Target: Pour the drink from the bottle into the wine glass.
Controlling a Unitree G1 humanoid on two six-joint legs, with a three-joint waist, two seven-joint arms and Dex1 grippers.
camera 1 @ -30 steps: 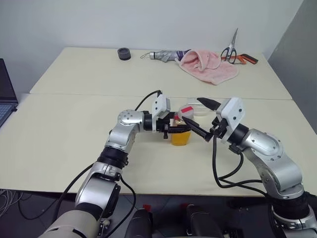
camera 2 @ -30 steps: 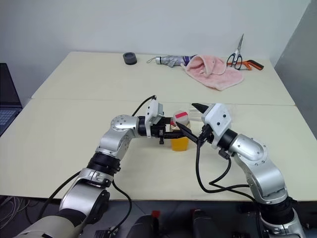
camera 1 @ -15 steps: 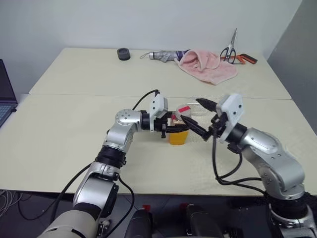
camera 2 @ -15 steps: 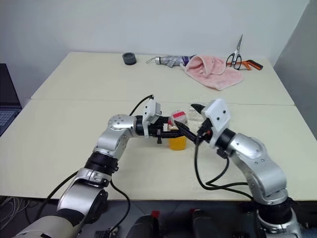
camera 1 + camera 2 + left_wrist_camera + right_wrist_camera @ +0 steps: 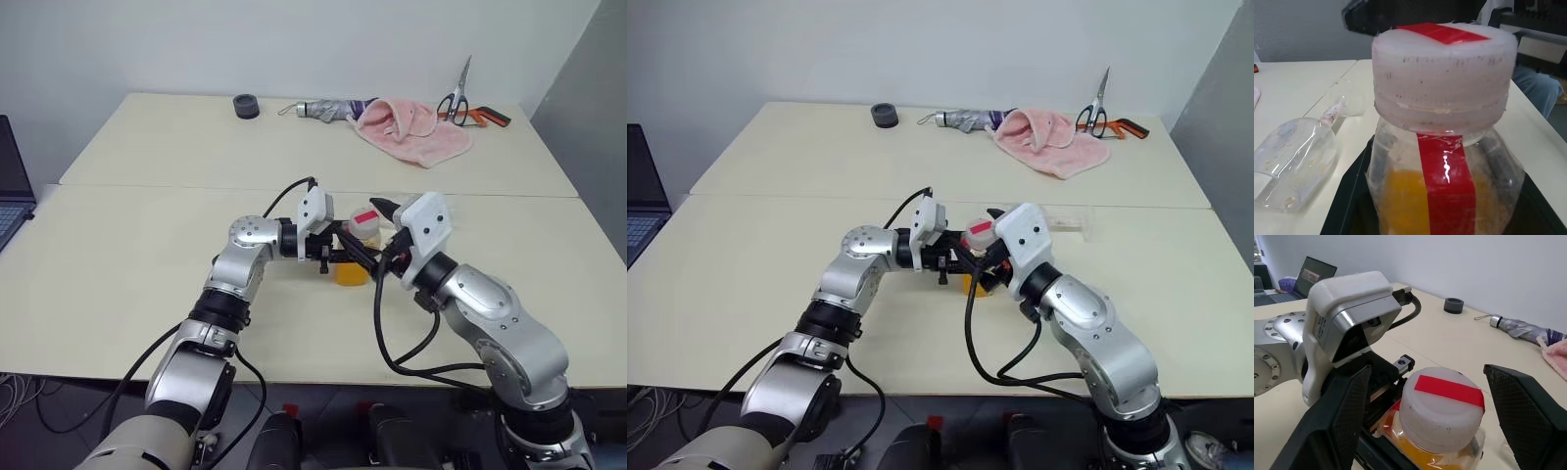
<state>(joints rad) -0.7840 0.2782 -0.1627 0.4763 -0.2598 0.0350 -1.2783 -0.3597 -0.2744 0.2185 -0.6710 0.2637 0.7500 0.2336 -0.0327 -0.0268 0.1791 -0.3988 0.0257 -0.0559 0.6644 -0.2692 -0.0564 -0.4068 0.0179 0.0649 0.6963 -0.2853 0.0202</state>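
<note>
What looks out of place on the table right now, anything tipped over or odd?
The wine glass lies on its side on the table just beyond the bottle, not standing ready for pouring. The bottle's cap is white with a red strip and is still on. No drink looks spilled.

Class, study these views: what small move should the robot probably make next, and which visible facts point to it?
Probably close the right hand on the cap. The left hand grips the bottle by its body, upright, with the drink inside and the whitish, red-taped cap on. The right hand's open fingers flank that cap without touching. The wine glass lies on its side, so pouring can't start.
</note>
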